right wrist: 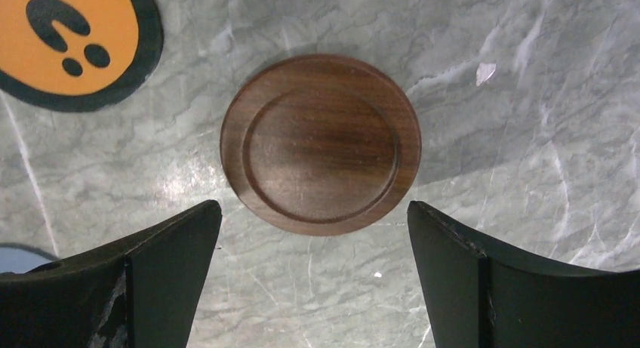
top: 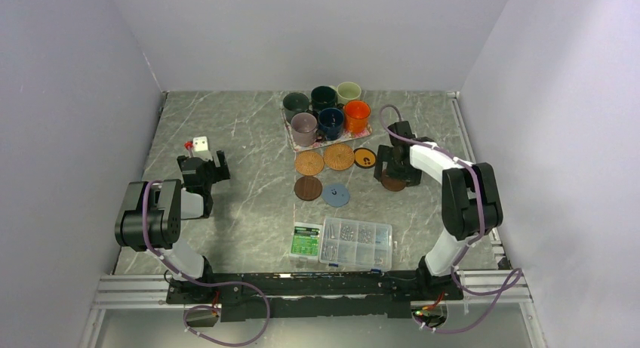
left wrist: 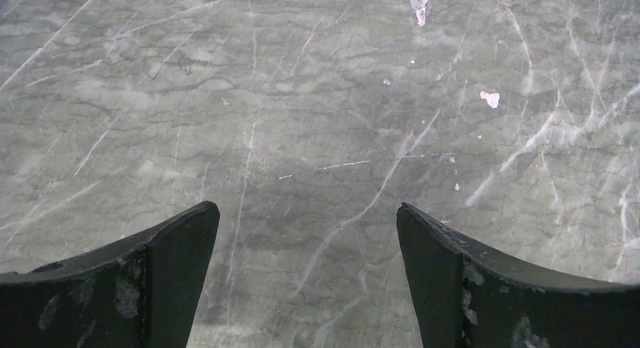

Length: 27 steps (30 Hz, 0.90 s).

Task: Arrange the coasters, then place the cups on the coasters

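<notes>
Six cups stand on the floral tray (top: 289,130) at the back: orange (top: 357,115), navy (top: 330,121), mauve-grey (top: 304,127), dark grey-green (top: 295,104), dark teal (top: 324,97) and pale cream (top: 349,92). In front lie two woven tan coasters (top: 309,162) (top: 339,156), a black-and-orange one (top: 365,158) (right wrist: 72,38), a dark brown one (top: 308,188) and a light blue one (top: 336,195). Another dark brown coaster (right wrist: 321,144) (top: 392,184) lies flat just beyond my right gripper (right wrist: 313,204) (top: 397,170), which is open above it. My left gripper (left wrist: 308,206) (top: 204,167) hangs open over bare table.
A clear plastic screw box (top: 356,243) and a green packet (top: 306,239) lie near the front middle. A small white and red piece is part of the left gripper. Walls close in the table (top: 241,137) on three sides.
</notes>
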{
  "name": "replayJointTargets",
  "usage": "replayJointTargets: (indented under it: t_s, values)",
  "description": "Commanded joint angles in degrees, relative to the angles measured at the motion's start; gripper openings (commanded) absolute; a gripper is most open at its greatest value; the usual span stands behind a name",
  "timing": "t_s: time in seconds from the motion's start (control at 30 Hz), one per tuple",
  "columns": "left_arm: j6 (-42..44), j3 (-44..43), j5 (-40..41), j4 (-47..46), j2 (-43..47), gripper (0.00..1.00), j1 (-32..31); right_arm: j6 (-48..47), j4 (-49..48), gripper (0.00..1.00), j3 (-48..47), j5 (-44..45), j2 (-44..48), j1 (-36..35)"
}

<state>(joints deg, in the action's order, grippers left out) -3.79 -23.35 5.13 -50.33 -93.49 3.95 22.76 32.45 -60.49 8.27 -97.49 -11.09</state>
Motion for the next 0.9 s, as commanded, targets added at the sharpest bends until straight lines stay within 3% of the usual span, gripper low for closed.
replayJointTargets:
  t_s: [0.0,0.4,0.87]
  values:
    - [0.61,0.06,-0.9,-2.85,0.05,0.94,0.1,2.13,-1.07,1.0,-2.81,4.36,-1.28,-0.22]
    - [0.62,0.09,-0.85,-2.87,0.0,0.94,0.1,2.8,-3.02,1.0,-2.06,4.48,-4.06,0.22]
    - [0.63,0.06,-0.86,-2.85,-0.02,0.94,0.1,3.52,-3.9,0.99,-0.59,5.87,-4.93,5.72]
